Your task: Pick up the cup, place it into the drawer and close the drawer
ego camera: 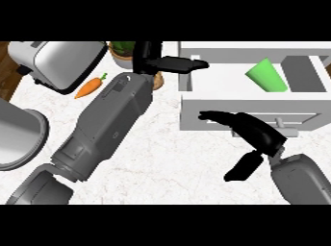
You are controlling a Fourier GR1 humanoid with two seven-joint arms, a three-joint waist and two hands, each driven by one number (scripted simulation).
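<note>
Cup: green cup (268, 76) lies tilted inside the open drawer (257, 102), toward its right half, no hand touching it.
Right hand: right hand (252, 133) comes in from the lower right; its straight fingers lie against the drawer's white front panel beside the handle (286, 126), thumb hanging down and away, holding nothing.
Desk: pale marbled desk (161, 158) carries everything; dark wood floor shows at the upper left corner.
Pot: grey round pot (8, 137) sits at the left edge, partly cut off by the view.
Left forearm: grey left forearm (104, 127) runs diagonally from lower left up toward the middle.
Drawer: white, pulled out, with a grey divider right of the cup.
Carrot: small orange carrot (90, 86) lies just beside the toaster.
Toaster: silver toaster (58, 60) stands at the far left.
Left hand: left hand (170, 64) hovers by the drawer's far left corner, fingers extended, empty.
Plant: potted plant (123, 53) stands behind the left hand, partly hidden.
</note>
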